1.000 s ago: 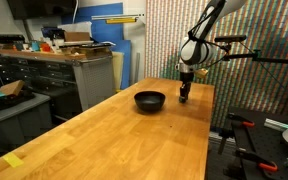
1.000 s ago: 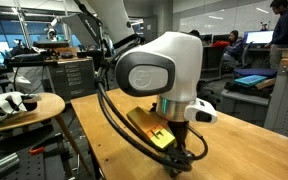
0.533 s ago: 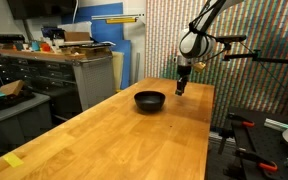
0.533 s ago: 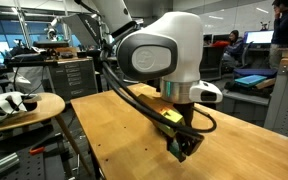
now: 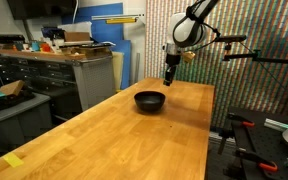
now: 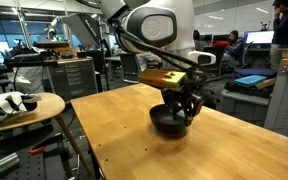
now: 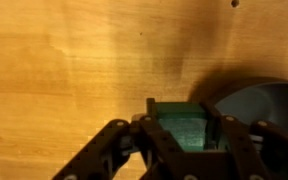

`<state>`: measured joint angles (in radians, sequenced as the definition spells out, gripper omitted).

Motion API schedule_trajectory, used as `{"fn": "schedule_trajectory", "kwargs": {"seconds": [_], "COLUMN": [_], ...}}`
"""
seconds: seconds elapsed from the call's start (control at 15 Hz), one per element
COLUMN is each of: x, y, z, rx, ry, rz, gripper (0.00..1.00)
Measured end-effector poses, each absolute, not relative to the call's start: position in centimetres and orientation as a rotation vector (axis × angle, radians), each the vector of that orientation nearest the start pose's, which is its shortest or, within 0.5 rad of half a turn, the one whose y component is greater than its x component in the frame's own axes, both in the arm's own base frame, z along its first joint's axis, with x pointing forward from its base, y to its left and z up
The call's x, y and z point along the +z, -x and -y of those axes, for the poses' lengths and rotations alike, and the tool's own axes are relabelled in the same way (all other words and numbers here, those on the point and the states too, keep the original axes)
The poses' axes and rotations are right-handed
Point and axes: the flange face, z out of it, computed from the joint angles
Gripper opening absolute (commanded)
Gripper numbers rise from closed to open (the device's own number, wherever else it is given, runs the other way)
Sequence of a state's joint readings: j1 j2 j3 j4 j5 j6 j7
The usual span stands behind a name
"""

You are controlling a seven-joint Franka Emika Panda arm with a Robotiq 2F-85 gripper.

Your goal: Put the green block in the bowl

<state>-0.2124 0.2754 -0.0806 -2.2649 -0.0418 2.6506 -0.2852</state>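
The Robotiq gripper (image 7: 187, 126) has its two dark fingers (image 7: 227, 132) closed on the tiny dark green block (image 7: 184, 120), one finger pressed against each side of it. Seen from the wrist, the green block sits squarely between them over bare wood. The round, shallow, glossy black bowl (image 7: 269, 108) lies just beside it, with its rim curving in at the edge of the view. The block is near the bowl's rim, not over its hollow.

In an exterior view the gripper (image 5: 170, 78) hangs from the white arm (image 5: 189, 25) above the light wooden table (image 5: 104, 140), higher than the bowl (image 5: 150, 100) and just off its right side. From this view the block is too small to make out.

In an exterior view from close by, the gripper (image 6: 183, 112) overlaps the bowl (image 6: 168, 124), and a speck of green (image 6: 181, 116) shows between the fingertips just above the bowl's rim. The bowl rests on the table (image 6: 124, 120), and nothing can be seen inside it.
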Motion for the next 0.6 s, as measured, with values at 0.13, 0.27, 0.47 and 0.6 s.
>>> {"fn": "schedule_trajectory", "kwargs": {"seconds": [0.13, 0.27, 0.47, 0.6], "x": [25.8, 26.4, 26.6, 26.1], "y": [-54.2, -55.6, -57.6, -58.7], "z": [13.7, 11.4, 8.2, 6.6], "rx": [-0.164, -0.167, -0.155, -0.131], "ry": [3.217, 3.215, 3.207, 3.203], "rz": [0.09, 0.126, 0.17, 0.188], "gripper": [0.21, 0.21, 0.21, 0.21]}}
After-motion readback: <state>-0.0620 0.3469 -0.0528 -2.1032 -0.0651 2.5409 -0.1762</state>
